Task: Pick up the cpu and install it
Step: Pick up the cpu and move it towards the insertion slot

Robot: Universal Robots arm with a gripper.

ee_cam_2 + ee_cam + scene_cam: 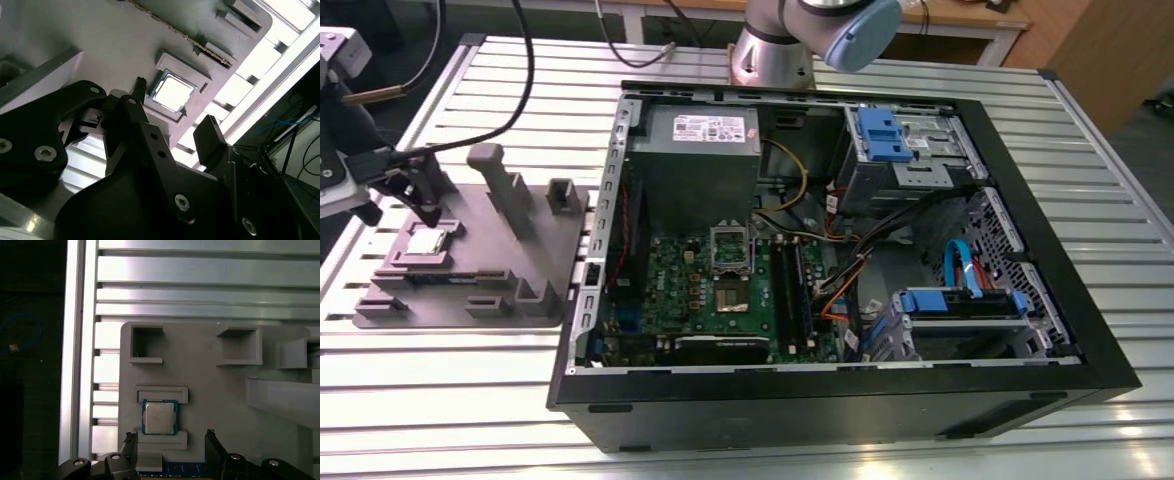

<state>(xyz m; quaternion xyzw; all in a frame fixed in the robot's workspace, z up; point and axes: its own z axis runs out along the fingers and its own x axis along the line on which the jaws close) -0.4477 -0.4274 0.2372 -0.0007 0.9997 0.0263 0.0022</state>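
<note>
Hand (170, 437): at the exterior view's left, over the grey plate; fingers spread wide, holding nothing.
Cpu (159, 416): lay flat in its pocket on the grey plate (210, 390), silver top up. In both wrist views the fingertips sat either side of it, apart from its edges. No contact that I could see.
Surface (454, 400): slatted aluminium, carrying the plate and, just beside it, the case.
Case (854, 395): open, side panel off, toward the exterior view's right of the plate.
Motherboard (680, 290): flat in the case floor.
Socket (731, 255): metal-framed square near the board's middle, well apart from the cpu. The frame was up.
Memory sticks (790, 285): long black pair just right of the socket.
Progress: early. Hand lined up on the cpu, grasp not made. Lift, carry to the socket and seating were all left.
</note>
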